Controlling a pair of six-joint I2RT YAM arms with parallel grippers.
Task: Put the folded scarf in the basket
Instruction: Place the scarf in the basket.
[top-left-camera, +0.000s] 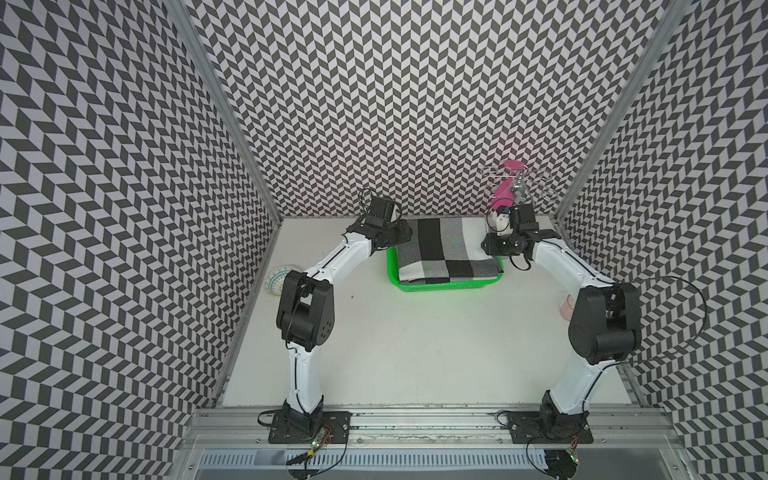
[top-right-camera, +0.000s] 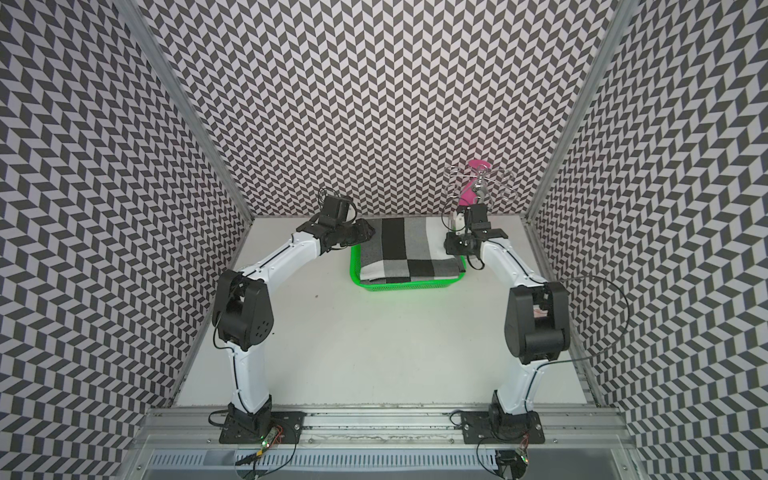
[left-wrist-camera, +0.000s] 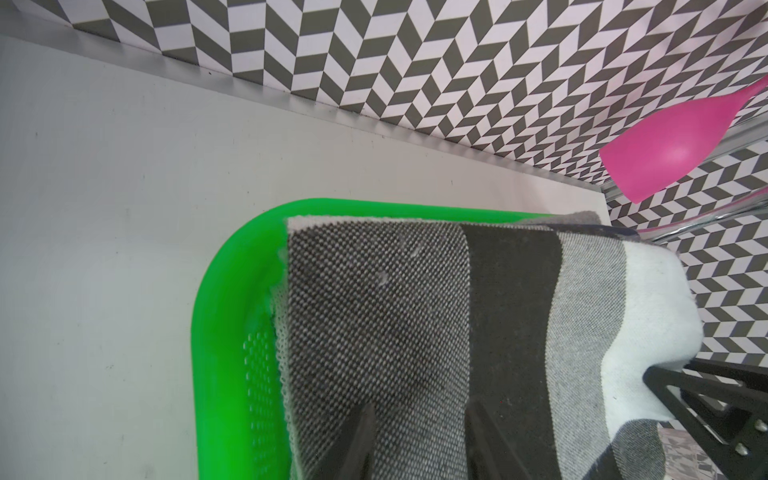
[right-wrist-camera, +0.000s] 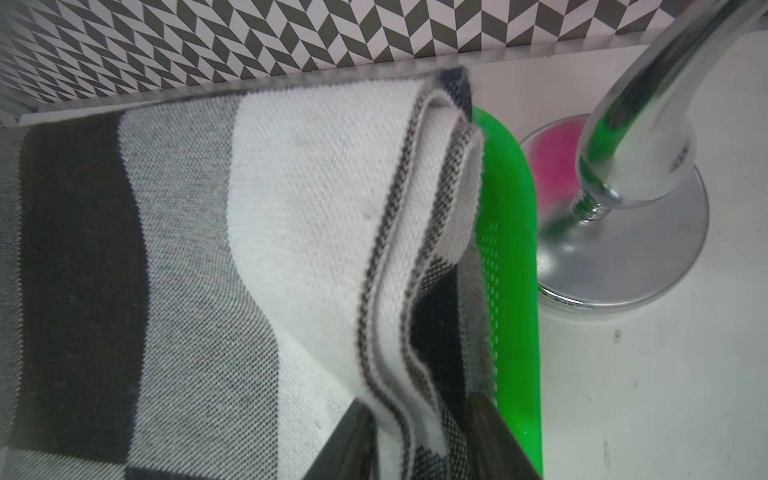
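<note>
Observe the folded knit scarf (top-left-camera: 440, 253), checked in black, grey and white. Its near part lies inside the bright green perforated plastic basket (top-left-camera: 449, 287), which stands at the far middle of the white table (top-left-camera: 415, 353). Its far end is held raised. The left gripper (left-wrist-camera: 419, 409) pinches the scarf's far left edge between narrowly parted jaws. The right gripper (right-wrist-camera: 419, 405) likewise clamps the layered far right edge.

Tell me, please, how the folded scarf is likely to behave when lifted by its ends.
Probably floppy: the folded scarf ripples between its ends. Its loosely stacked layers may slip apart. Likely light and unbreakable, being soft knit.
</note>
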